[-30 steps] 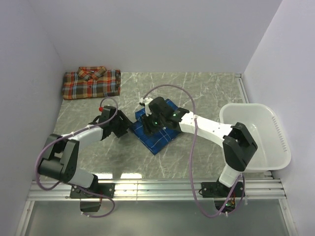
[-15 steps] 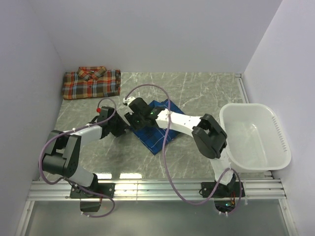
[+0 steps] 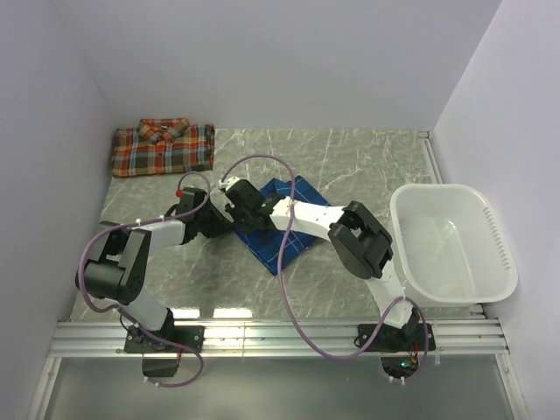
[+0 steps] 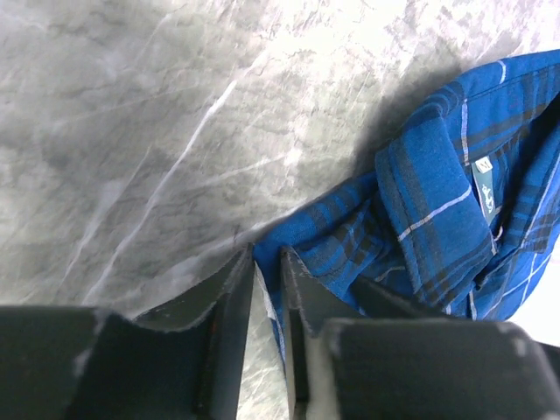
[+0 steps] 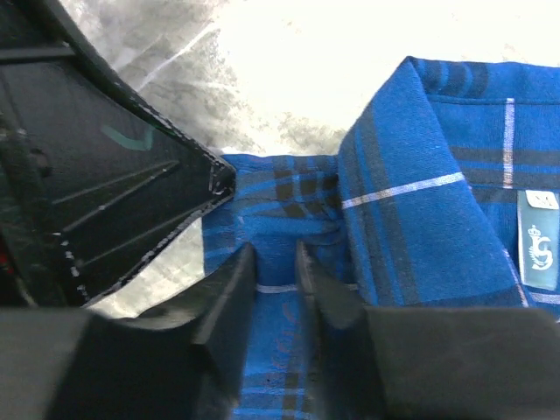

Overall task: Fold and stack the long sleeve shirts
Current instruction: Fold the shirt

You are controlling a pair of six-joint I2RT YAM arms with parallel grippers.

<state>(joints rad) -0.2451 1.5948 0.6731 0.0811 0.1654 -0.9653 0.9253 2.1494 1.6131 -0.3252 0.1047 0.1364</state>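
Top external view: a blue plaid shirt (image 3: pixel 302 238) lies at the centre of the table (image 3: pixel 367 166). A folded red-orange plaid shirt (image 3: pixel 163 147) sits at ten o'clock (against the back wall), and a white basket (image 3: pixel 490 227) at three o'clock. Both arms meet at the blue shirt's nine o'clock edge. There the left gripper (image 4: pixel 267 262) has its jaws nearly together, pinching the cloth's edge. The right gripper (image 5: pixel 276 258) has its jaws a sliver apart on cloth beside the collar; whether they clamp it cannot be told.

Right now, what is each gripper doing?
Left gripper: closed, pinching the edge of the blue shirt.
Right gripper: closed, pinching the blue shirt near its collar.
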